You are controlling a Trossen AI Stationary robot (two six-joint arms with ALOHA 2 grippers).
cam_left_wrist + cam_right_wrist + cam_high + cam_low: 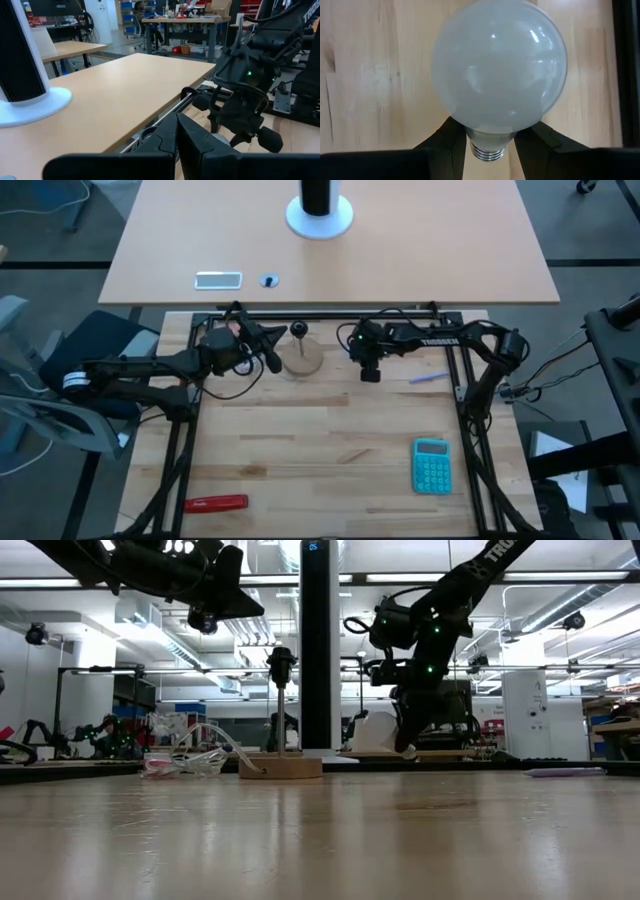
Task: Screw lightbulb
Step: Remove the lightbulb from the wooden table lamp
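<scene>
- Filling the right wrist view, the lightbulb (499,75) sits with its white globe forward and its grey screw base (487,150) nipped between the two dark fingers (447,142) of the right gripper (370,370), which is clamped on the bulb's neck.
- Seen from above, that gripper hangs over the wooden table (320,470) at about one o'clock from the table's centre; in the low view it is raised off the surface, pointing down.
- At roughly nine o'clock from it, near but apart, stands the round wooden base (302,360) with a thin upright post topped by a dark lamp socket (281,662).
- Beyond the socket, at its nine o'clock, the left gripper (268,348) hovers with its fingers pressed together, holding nothing.
- Farther out: a teal calculator (432,464) at five o'clock, a red-handled tool (216,503) at seven o'clock, and a clear plastic bag (185,762) beside the wooden base.
- Step in hand, as I judge it: the bulb is gripped and lifted, not yet at the socket.
- Next move calls for carrying the bulb over to the socket, lining the screw base up with its mouth, seating it, then turning; a tilted approach risks cross-threading or tipping the stand.
</scene>
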